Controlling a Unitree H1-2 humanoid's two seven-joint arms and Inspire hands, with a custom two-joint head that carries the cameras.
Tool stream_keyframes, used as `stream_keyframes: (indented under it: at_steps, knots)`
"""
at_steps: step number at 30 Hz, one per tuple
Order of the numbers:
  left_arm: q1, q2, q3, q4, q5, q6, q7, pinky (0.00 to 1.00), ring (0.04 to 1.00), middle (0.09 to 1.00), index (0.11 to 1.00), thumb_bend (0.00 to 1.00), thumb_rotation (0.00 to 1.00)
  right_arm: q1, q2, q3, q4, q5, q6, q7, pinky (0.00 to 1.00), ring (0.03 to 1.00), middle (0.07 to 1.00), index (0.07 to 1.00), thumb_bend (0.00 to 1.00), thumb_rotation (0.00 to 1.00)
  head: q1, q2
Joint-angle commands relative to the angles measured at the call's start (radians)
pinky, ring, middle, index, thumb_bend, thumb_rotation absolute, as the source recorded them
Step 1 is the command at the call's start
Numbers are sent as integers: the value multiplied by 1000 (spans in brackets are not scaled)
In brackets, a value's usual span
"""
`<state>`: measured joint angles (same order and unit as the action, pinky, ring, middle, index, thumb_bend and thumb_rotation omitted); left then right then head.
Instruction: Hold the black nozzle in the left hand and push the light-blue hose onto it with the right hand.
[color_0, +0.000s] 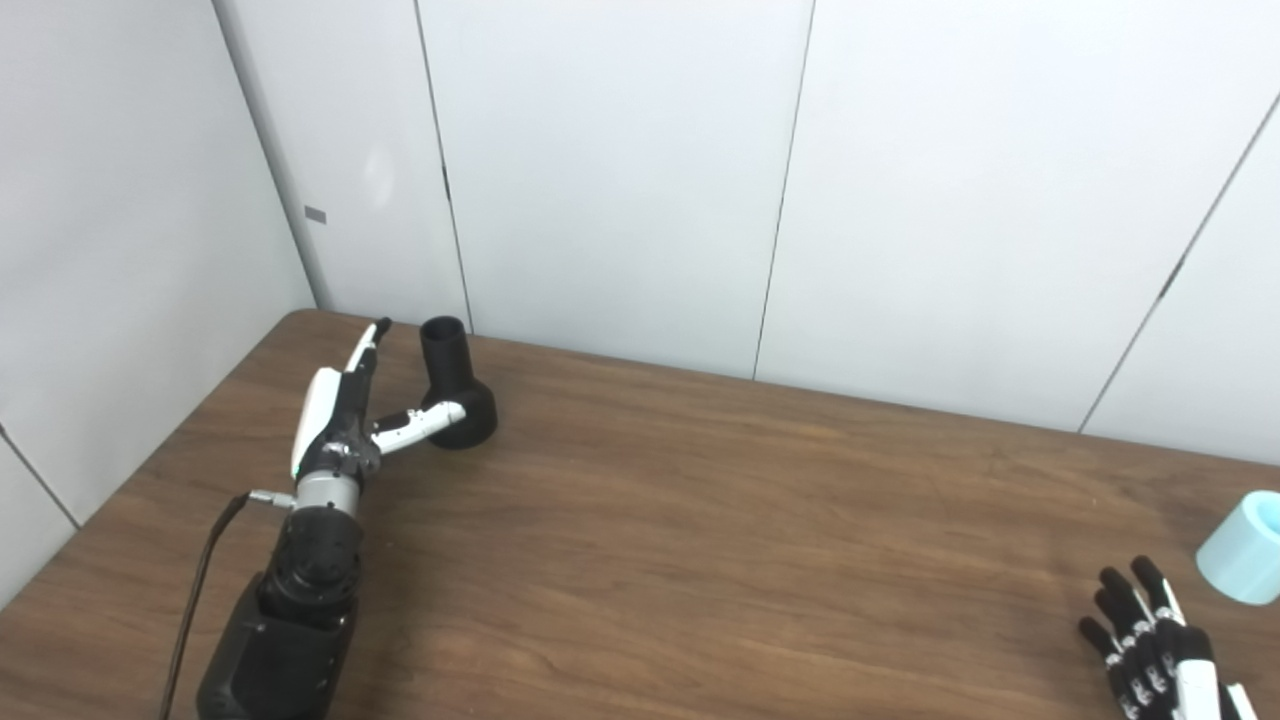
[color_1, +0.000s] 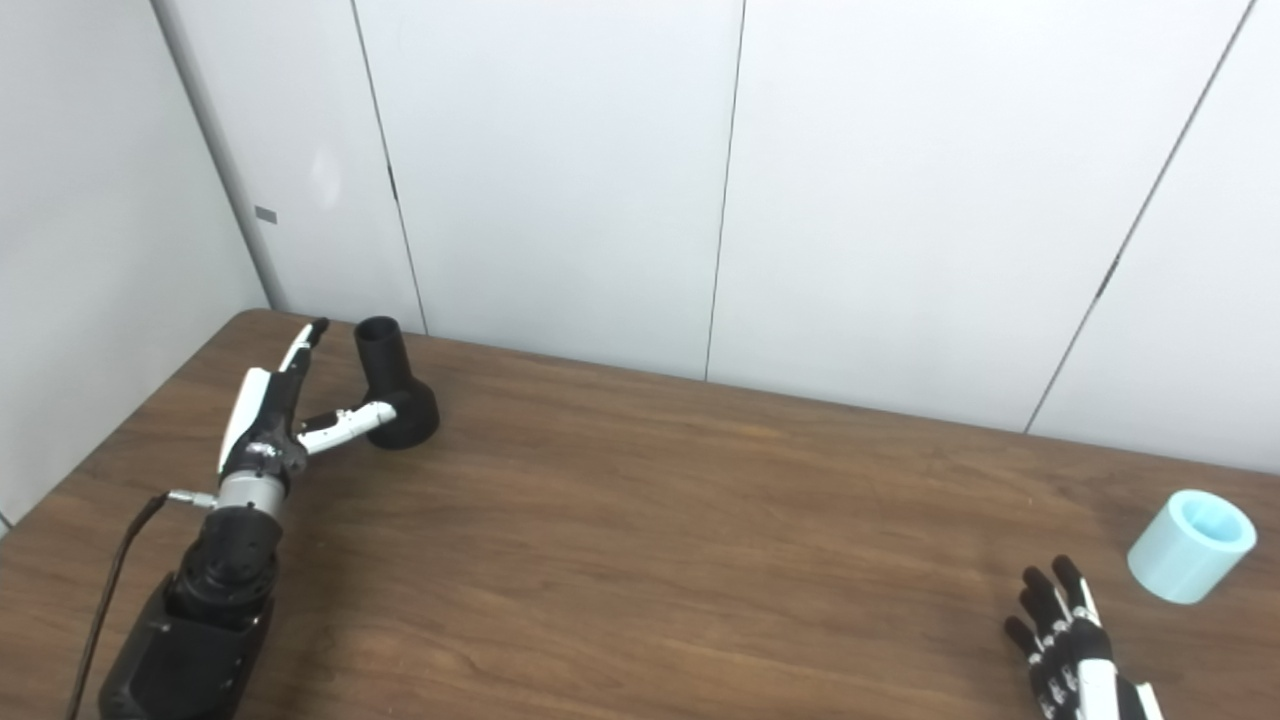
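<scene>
beside black nozzle (color_0: 455, 385), left hand (color_0: 345, 415) spread, empty; right hand (color_1: 1065, 645) spread near light-blue hose (color_1: 1190, 545).

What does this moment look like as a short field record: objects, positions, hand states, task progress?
nozzle: black nozzle standing on wooden table, far left corner
hose: light-blue hose piece on table, right edge
left hand: left hand open, beside nozzle, thumb at its base, not gripping
right hand: right hand open, near hose, apart from it
progress: neither part held; not joined
</scene>
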<state>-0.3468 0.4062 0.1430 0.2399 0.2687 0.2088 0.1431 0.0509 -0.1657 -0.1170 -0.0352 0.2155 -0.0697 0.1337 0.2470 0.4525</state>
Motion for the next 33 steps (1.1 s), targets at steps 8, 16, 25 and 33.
stream_keyframes:
  at_steps: [8, 16, 25, 33]
  knots:
    - [-103, 71, -95, 87, 149, 48, 37, 968, 949, 933, 934, 1000, 421, 47, 9, 14, 88, -27, -3, 0, 970, 966, 935, 974, 609, 999, 0, 6]
    - [-156, 58, -139, 233, 201, 60, 83, 973, 945, 923, 935, 1000, 399, 44, 13, 17, 95, -49, -12, -7, 915, 942, 907, 958, 610, 994, -5, 7]
    - [-188, 53, -185, 282, 216, 76, 74, 995, 952, 919, 914, 994, 364, 46, 21, 21, 82, -54, -7, -10, 917, 945, 906, 965, 592, 984, -8, 12]
    - [-205, 43, -213, 307, 205, 70, 53, 822, 896, 892, 888, 1000, 348, 50, 29, 23, 66, -59, 1, -16, 923, 943, 897, 968, 561, 999, -14, 20]
